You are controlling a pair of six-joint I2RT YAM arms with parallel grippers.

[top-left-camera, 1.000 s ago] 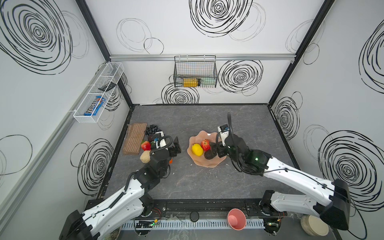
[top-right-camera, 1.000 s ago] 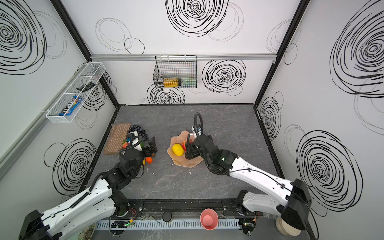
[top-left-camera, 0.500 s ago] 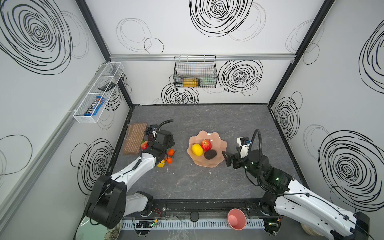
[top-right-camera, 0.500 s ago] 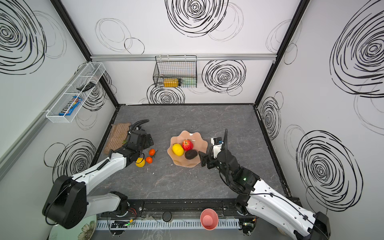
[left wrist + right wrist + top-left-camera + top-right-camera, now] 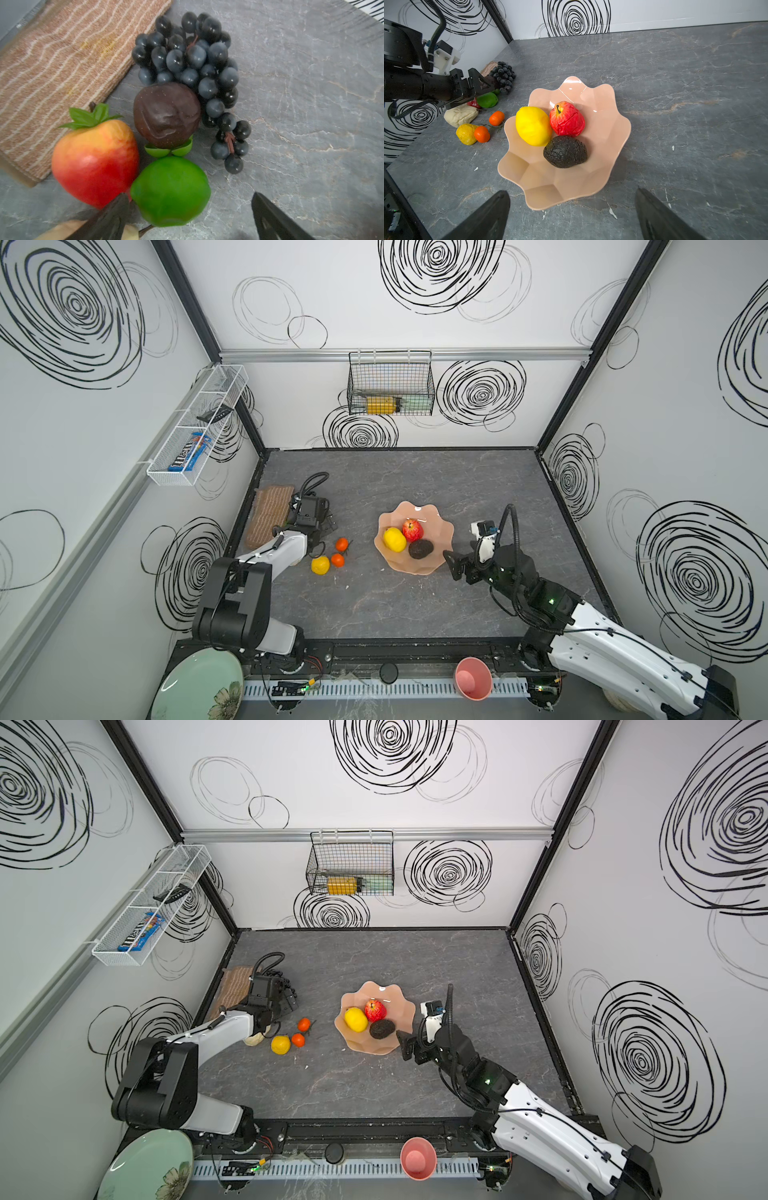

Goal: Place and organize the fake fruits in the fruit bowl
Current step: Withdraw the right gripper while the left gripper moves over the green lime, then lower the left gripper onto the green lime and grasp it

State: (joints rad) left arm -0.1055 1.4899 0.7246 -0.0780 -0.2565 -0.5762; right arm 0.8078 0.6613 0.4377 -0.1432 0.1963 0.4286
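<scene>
Fruit bowl [image 5: 436,526] only has three pieces in it, everything else sits loose on the table [image 5: 415,614]. Starting over at the left claw [image 5: 189,196]: fingers spread wide, nothing pinched. A green lime [image 5: 170,191] sits right at its tips, nearer one finger than the other, can't tell if it's touching. Just past the lime there's a red-and-yellow apple [image 5: 93,162], a dark brown wrinkly fruit [image 5: 166,112] and a black grape bunch [image 5: 197,62], all bunched together, with a woven mat [image 5: 62,72] right beside the apple. A beige pear [image 5: 460,115] lies tucked under the back of that claw.

Between the two claws, nearer the left one: a small lemon [image 5: 320,565] and two tiny oranges [image 5: 341,544], one orange right up against the lemon.

Then the bowl, just ahead of the right claw [image 5: 454,566], holding a big lemon [image 5: 394,539], a red apple [image 5: 412,530] and a dark avocado [image 5: 420,549] huddled together. Right claw is spread wide too, hovering off the bowl's near rim, holding nothing.
</scene>
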